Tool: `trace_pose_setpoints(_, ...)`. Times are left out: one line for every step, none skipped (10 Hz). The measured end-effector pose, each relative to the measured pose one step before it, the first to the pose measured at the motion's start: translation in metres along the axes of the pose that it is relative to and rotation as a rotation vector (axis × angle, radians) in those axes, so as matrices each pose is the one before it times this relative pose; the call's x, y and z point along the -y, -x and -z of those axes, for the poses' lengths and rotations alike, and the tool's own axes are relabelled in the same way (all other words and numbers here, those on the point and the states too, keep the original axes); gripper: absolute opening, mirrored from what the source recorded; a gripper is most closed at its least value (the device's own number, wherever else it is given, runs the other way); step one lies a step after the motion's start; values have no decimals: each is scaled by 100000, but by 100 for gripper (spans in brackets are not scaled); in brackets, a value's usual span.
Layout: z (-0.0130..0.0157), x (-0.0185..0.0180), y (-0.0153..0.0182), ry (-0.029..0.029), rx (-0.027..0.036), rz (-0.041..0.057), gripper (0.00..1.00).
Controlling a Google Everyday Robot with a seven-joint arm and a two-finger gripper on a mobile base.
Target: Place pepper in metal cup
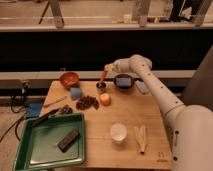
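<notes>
Hovering gripper (106,68) seemingly releases one pepper (103,76) into one metal cup (101,86).

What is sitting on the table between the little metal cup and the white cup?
In the camera view, a round orange fruit sits between the metal cup and the white cup. The gripper is releasing the pepper into the metal cup.

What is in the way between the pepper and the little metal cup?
Nothing visible. The gripper is at the far side of the table, with the pepper passing from it into the metal cup. The orange fruit sits in front, not between.
</notes>
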Motion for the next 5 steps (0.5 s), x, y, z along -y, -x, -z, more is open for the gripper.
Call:
trace_pose_setpoints(-35,125,88,-119,299,729,46)
trace_pose_setpoints(-46,105,222,-41,452,999,56)
trace_pose_setpoints(-7,124,211,131,364,1605,68)
trace_pose_setpoints(-14,70,203,248,274,1086,75)
trace_pose_setpoints(-34,201,130,297,168,1420,80)
